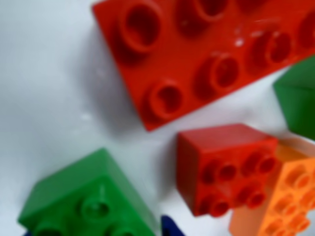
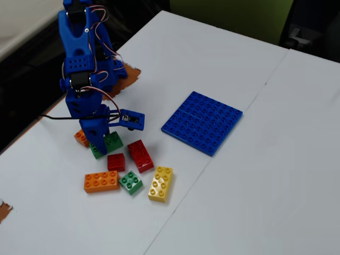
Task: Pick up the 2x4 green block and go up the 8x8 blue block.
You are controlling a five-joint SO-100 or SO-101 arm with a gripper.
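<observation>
The 2x4 green block point(image 1: 83, 196) fills the bottom left of the wrist view, sitting between two blue fingertips point(image 1: 171, 227) at the lower edge. My gripper point(image 1: 96, 232) straddles the block, with its jaws still open around it. In the fixed view the gripper point(image 2: 101, 146) points straight down onto the green block point(image 2: 113, 141), which rests on the white table and is partly hidden by the fingers. The 8x8 blue block point(image 2: 202, 122) lies flat on the table well to the right of the gripper, out of the wrist view.
Close around the green block are a red 2x4 brick point(image 2: 140, 155) point(image 1: 206, 54), a red 2x2 brick point(image 2: 116, 161) point(image 1: 226, 167), an orange 2x4 brick point(image 2: 101, 181), a green 2x2 brick point(image 2: 130, 182), a yellow brick point(image 2: 160, 184) and a small orange brick point(image 2: 81, 138).
</observation>
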